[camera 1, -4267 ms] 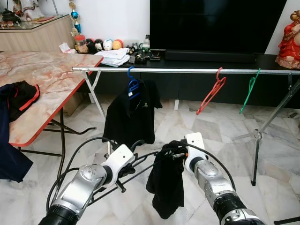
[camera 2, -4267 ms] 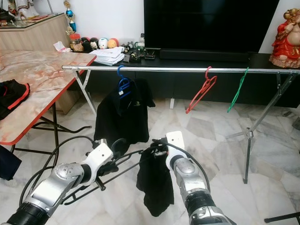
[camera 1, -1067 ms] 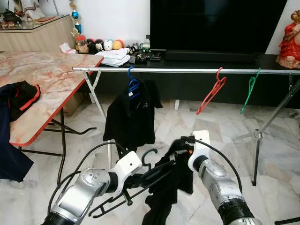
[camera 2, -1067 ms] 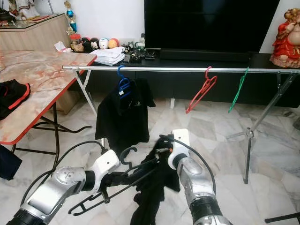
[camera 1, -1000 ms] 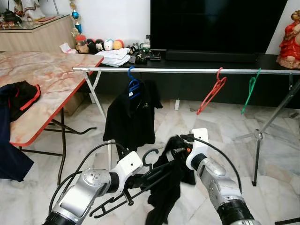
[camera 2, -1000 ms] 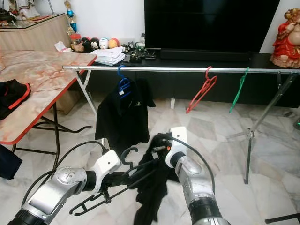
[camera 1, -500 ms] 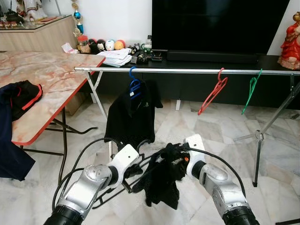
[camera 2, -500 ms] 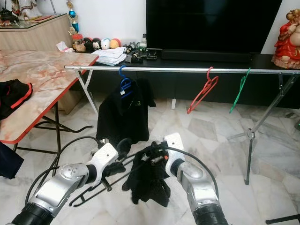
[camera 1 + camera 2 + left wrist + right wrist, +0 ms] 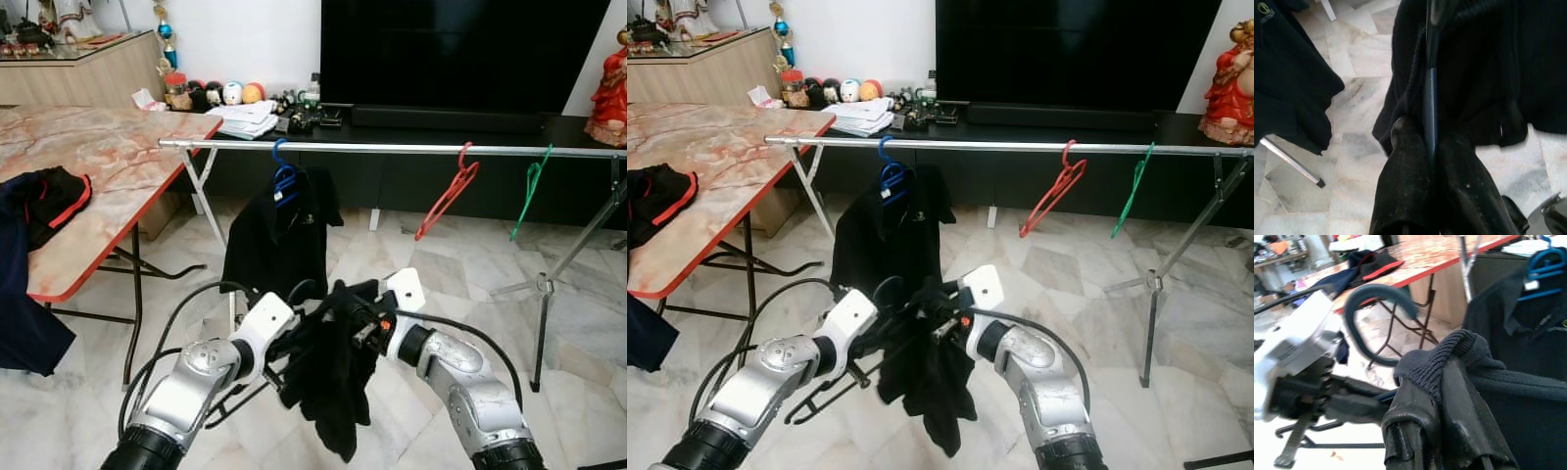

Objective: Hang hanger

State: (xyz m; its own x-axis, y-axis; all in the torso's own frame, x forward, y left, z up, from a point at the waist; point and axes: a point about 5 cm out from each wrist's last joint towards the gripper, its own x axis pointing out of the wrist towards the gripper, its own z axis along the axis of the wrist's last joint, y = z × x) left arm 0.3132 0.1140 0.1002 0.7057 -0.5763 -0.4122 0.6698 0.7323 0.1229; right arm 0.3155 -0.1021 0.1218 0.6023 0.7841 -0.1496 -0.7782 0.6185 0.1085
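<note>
L claw (image 9: 1431, 147) pinches the hanger (image 9: 1374, 323) tight & R claw (image 9: 1442, 396) grips the black top (image 9: 338, 377), pulling it on, w/ rail (image 9: 392, 148) at 12 o'clock.

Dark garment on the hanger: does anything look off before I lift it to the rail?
Yes. The dark garment hangs bunched in one clump between the left gripper and right gripper, not spread over the black hanger, which lies tilted.

The shirt (image 9: 333, 377) and hanger (image 9: 1374, 320) were black, hangers on the rail blue (image 9: 284, 179), red (image 9: 448, 193), green (image 9: 530, 194); the table (image 9: 108, 166) was marbled pink, red-edged.
</note>
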